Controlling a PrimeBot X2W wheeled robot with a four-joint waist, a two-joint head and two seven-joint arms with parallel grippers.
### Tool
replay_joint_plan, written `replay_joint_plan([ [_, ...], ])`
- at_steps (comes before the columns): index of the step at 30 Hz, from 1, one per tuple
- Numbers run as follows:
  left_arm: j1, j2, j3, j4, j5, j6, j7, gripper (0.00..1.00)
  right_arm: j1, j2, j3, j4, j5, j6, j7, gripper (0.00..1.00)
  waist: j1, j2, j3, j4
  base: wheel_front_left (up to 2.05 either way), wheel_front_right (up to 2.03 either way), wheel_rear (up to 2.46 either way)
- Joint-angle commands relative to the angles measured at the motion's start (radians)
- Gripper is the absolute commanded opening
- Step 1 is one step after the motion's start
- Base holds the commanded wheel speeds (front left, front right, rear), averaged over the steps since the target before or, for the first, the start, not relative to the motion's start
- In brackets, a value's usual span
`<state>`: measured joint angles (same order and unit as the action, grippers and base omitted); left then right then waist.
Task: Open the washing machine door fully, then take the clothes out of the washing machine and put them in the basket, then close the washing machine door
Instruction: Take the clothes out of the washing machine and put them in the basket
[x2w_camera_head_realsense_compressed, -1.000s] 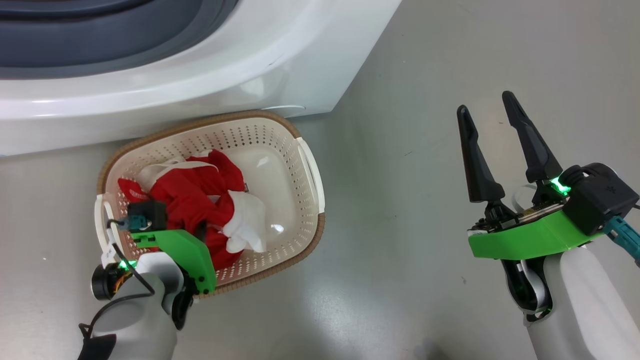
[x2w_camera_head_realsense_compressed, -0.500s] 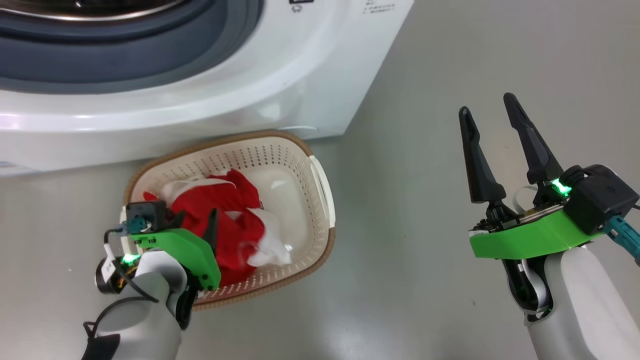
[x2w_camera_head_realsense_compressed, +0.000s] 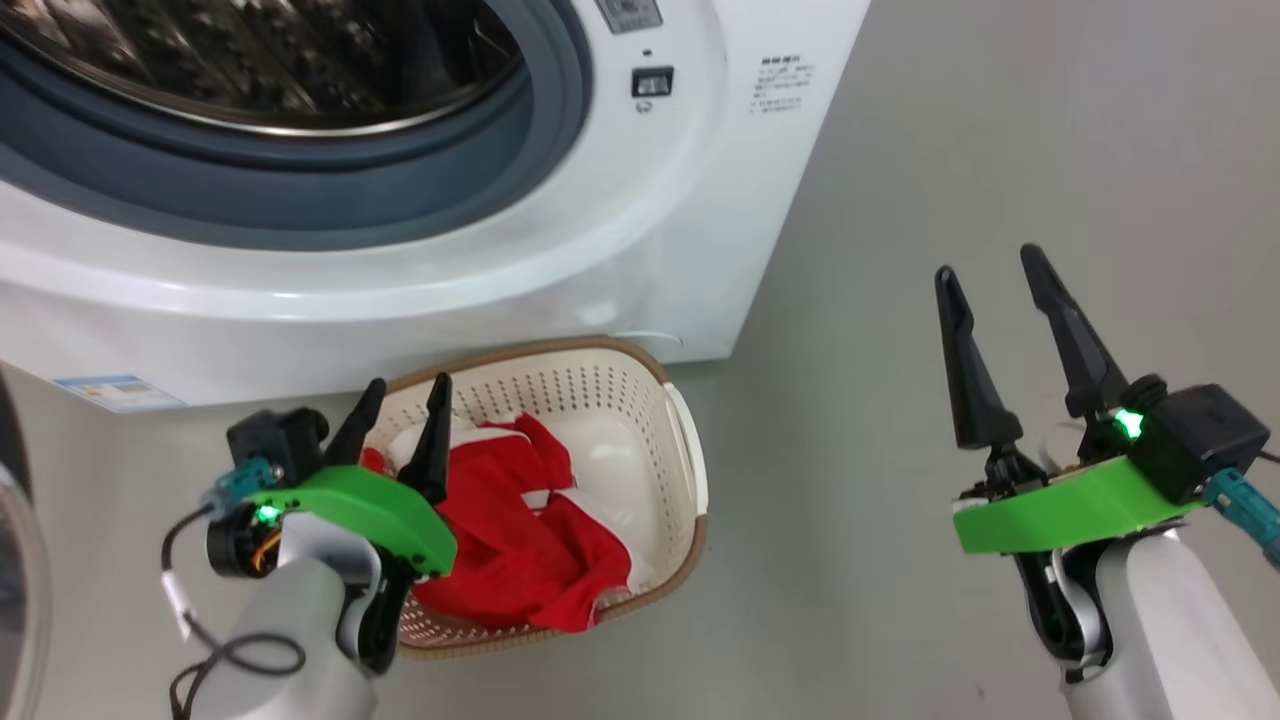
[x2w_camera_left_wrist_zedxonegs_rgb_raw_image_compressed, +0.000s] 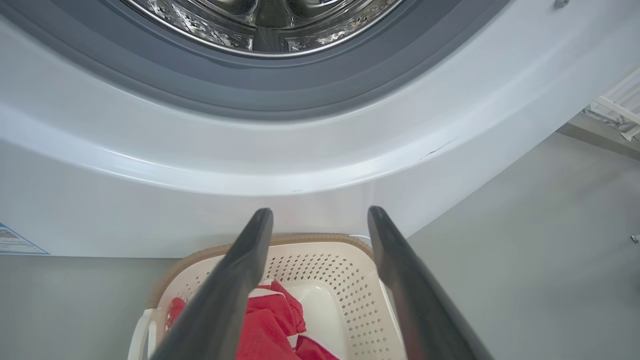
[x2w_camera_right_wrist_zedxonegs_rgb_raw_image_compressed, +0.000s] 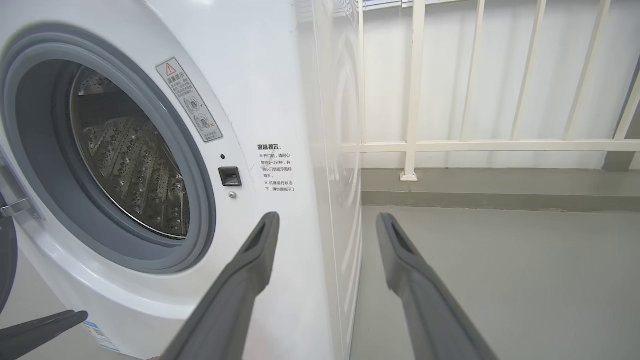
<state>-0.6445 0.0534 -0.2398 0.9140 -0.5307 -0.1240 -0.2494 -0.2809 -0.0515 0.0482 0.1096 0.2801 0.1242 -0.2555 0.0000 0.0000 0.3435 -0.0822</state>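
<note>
The cream basket (x2w_camera_head_realsense_compressed: 680, 440) with a brown rim stands on the floor against the washing machine (x2w_camera_head_realsense_compressed: 620, 260). Red and white clothes (x2w_camera_head_realsense_compressed: 520, 560) lie inside it. My left gripper (x2w_camera_head_realsense_compressed: 407, 385) hangs open and holds nothing above the basket's left side, fingers pointing at the machine. In the left wrist view that gripper (x2w_camera_left_wrist_zedxonegs_rgb_raw_image_compressed: 320, 214) is above the basket (x2w_camera_left_wrist_zedxonegs_rgb_raw_image_compressed: 320, 265) and the clothes (x2w_camera_left_wrist_zedxonegs_rgb_raw_image_compressed: 270, 325). My right gripper (x2w_camera_head_realsense_compressed: 988, 262) is open over bare floor to the right. The drum (x2w_camera_right_wrist_zedxonegs_rgb_raw_image_compressed: 130, 160) is exposed. A sliver of the washing machine door (x2w_camera_head_realsense_compressed: 12, 560) shows at the far left.
Grey floor (x2w_camera_head_realsense_compressed: 850, 560) stretches to the right of the basket and machine. A white railing (x2w_camera_right_wrist_zedxonegs_rgb_raw_image_compressed: 415, 145) on a low kerb runs behind the machine's right side. The grey gasket ring (x2w_camera_head_realsense_compressed: 300, 200) frames the drum opening.
My left gripper has opened, let go of the clothes and lifted out of the basket. The clothes now lie loose in it. The head camera has tilted up towards the machine.
</note>
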Motion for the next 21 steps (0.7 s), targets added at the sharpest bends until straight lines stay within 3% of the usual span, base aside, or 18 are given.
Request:
replay_joint_plan([
  [1, 0.053, 0.028, 0.052, -0.076, 0.023, -0.004, -0.012, 1.00, 0.021, 0.001, 0.022, -0.015, -0.020, 0.007, -0.006, 1.00, 0.0000, 0.0000, -0.059, 0.033, 0.00, 0.00, 0.00],
  [10, 0.188, 0.023, 0.152, -0.316, 0.134, 0.004, -0.012, 1.00, 0.049, 0.001, 0.011, 0.003, -0.031, 0.007, -0.006, 1.00, 0.0000, 0.0000, -0.148, 0.052, 0.00, 0.00, 0.00],
  [21, 0.319, 0.007, 0.222, -0.508, 0.217, 0.010, -0.012, 1.00, 0.103, 0.001, -0.033, 0.044, -0.064, 0.007, -0.006, 1.00, 0.0000, 0.0000, -0.241, 0.061, 0.00, 0.00, 0.00],
])
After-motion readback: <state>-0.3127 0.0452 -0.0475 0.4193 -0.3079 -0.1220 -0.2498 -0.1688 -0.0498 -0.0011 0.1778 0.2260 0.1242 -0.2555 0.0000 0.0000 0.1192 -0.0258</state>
